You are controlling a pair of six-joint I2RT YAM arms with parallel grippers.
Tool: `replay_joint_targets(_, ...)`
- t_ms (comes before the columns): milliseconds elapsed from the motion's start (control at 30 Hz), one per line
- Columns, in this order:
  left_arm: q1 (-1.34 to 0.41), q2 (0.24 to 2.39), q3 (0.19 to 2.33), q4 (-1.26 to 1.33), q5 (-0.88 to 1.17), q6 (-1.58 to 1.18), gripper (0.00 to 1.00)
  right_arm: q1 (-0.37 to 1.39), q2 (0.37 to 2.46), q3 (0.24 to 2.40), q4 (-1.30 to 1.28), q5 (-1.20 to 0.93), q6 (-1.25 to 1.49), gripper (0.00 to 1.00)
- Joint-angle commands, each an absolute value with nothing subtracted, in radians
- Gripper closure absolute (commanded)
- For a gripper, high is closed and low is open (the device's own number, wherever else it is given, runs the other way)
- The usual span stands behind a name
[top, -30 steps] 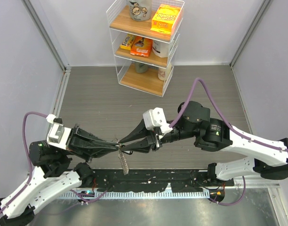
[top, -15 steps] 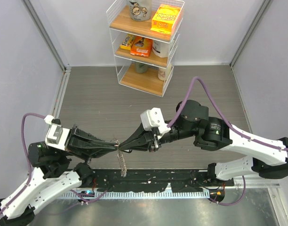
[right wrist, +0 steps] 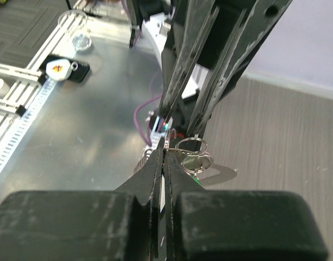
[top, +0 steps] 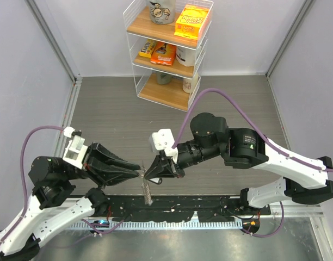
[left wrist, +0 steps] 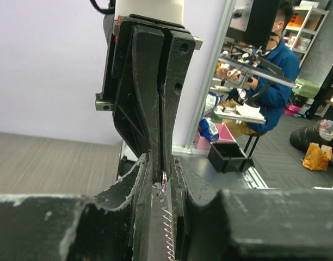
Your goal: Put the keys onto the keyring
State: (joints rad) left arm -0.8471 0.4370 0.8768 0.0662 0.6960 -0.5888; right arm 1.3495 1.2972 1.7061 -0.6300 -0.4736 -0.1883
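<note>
The right end effector (top: 147,175) and the left end effector (top: 138,174) meet tip to tip over the near edge of a grey wood-grain counter (top: 112,119). The right one's fingers are pressed together on the keyring (top: 147,191), and the chain hangs straight down below the tips. The left one's fingers stand slightly apart on either side of the chain. Well behind them, a white wire shelf rack (top: 155,91) holds a mug (top: 161,11), a yellow box (top: 189,22) and orange snack packets (top: 162,53). The printing on them is too small to read.
</note>
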Motion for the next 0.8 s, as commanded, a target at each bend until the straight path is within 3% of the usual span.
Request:
replay_joint_targets(0,-0.848,0.456,0.931,-0.153,0.715,-0.540,0.75,1.356,1.302,1.776,-0.758,-0.476,-0.201,0.95)
replay_joint_targets(333,-0.848,0.492,0.962,-0.426,0.744,-0.456,0.71,1.350,1.316,1.727,-0.822,-0.488,-0.140,0.95)
replay_joint_targets(767,-0.848,0.483,0.954,-0.518,0.814,-0.400,0.71,1.290,1.364,1.641,-0.759,-0.613,-0.049,0.95)
